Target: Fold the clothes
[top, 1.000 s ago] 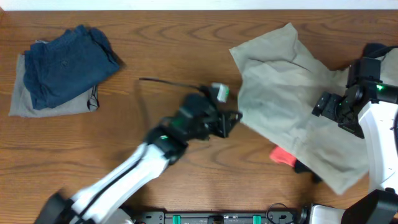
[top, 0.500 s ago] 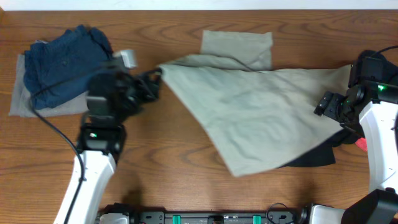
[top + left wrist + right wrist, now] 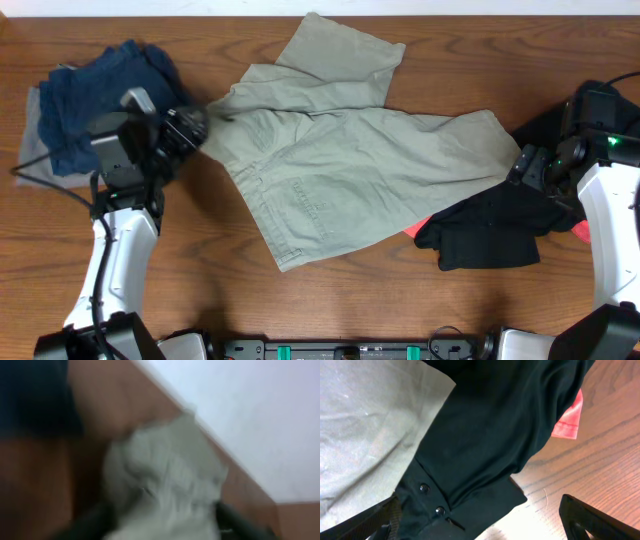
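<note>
The clothes lie across the table. Khaki shorts (image 3: 350,170) are spread over the middle, back pockets up, one leg reaching toward the far edge. My left gripper (image 3: 192,126) is at their left edge. In the blurred left wrist view its fingers (image 3: 235,519) stand wide apart, with khaki fabric (image 3: 170,475) bunched between them. A black garment (image 3: 488,238) with snap buttons (image 3: 424,488) lies at the right, and a red piece (image 3: 568,417) peeks out from under it. My right gripper (image 3: 532,168) hovers open over the black cloth.
A navy garment (image 3: 95,100) sits on a grey one (image 3: 32,150) at the far left, right behind the left arm. The table's far edge (image 3: 480,12) runs close above the shorts' leg. Bare wood (image 3: 330,310) shows along the front.
My left gripper dragged the shorts' edge leftward across the table, spreading them flat and uncovering the black garment. Its jaws went from shut to wide apart. The right arm stayed put.
</note>
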`<state>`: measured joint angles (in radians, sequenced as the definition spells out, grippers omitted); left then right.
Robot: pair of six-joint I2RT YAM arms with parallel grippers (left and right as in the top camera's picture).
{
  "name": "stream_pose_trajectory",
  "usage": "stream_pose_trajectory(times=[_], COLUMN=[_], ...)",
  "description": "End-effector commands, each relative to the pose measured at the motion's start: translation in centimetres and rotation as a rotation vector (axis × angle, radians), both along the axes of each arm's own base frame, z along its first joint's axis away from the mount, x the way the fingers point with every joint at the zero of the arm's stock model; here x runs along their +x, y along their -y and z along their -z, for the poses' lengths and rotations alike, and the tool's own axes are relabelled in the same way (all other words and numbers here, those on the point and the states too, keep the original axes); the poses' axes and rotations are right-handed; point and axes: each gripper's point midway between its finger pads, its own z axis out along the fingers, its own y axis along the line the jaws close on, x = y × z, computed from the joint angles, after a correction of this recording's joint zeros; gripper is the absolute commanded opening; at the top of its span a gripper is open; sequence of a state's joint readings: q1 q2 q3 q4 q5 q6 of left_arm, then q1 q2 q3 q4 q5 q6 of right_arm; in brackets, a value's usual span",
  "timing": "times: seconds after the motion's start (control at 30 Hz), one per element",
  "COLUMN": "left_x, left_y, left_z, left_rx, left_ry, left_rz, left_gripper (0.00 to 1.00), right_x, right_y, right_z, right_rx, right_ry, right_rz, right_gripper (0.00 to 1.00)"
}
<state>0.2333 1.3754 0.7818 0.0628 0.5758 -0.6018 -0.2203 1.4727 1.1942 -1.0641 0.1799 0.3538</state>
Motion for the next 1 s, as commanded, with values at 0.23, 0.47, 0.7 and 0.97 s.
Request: stream_pose_trajectory(times=[0.23, 0.47, 0.7, 0.97], left_x=[-8.5, -10.7, -12.0, -13.2], left_y=[6.1, 9.5, 11.3, 12.9], left_z=[7.0, 8.5, 9.6, 10.5], left_rx=[-0.132, -0.063, 0.050, 0.136], left_ry=[-0.465, -0.521, -0.558, -0.585], left_rz=[0.179, 0.295, 0.350, 0.405], left_gripper=[0.98, 0.98, 0.98, 0.98], right_x=[3.4, 6.3, 9.3, 8.6], right_y=[-0.9, -0.3, 0.9, 4.5], right_z=[0.0, 3.2, 7.7, 12.8], right_rx=[0.046, 0.048, 0.046, 0.009], right_ry=[0.101, 0.097, 0.108, 0.035], right_rz=[-0.176, -0.174, -0.105, 0.093], right_gripper=[0.50, 0.01, 0.02, 0.04])
